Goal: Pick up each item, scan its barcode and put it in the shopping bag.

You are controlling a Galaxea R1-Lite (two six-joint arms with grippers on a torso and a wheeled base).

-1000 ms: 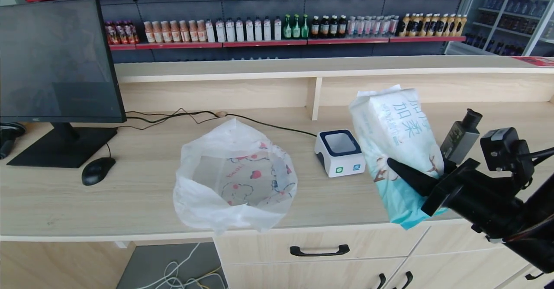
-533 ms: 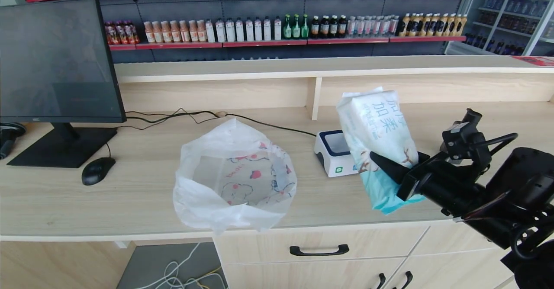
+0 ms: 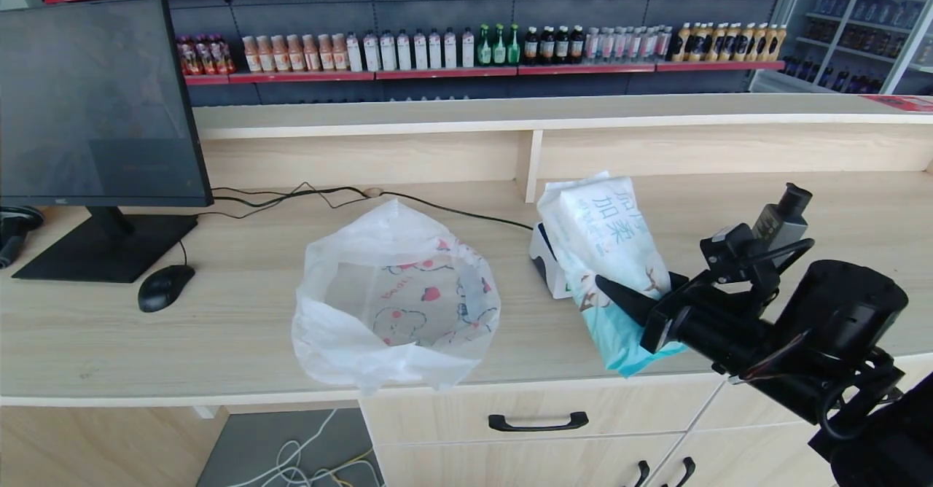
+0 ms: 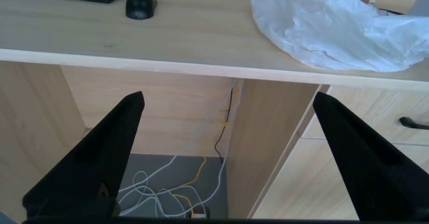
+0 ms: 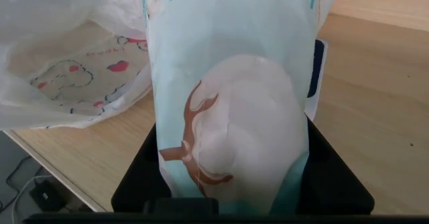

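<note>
One tissue pack (image 3: 609, 246) hangs tilted over the barcode scanner (image 3: 544, 272), at three o'clock of the shopping bag (image 3: 397, 305). The right gripper (image 3: 625, 296) pinches its lower end. Light, soft and slick-wrapped, I judge — it squashes and droops, so a grip across the middle holds better. The left gripper (image 4: 228, 102) is spread wide and empty, low before the counter (image 4: 201, 36).

Tissue pack (image 3: 609, 261): white body, teal lower end, teal lettering, brown branch-and-cotton motif. Shopping bag (image 3: 397, 297): translucent white, printed with red hearts and dark outline drawings. Scanner (image 3: 545, 265): white casing, dark blue top frame. Right gripper (image 3: 628, 296): black. Counter (image 3: 219, 326): pale wood grain. Monitor (image 3: 95, 100) and mouse (image 3: 165, 287), far left: black. Drawer handle (image 3: 538, 422): black
</note>
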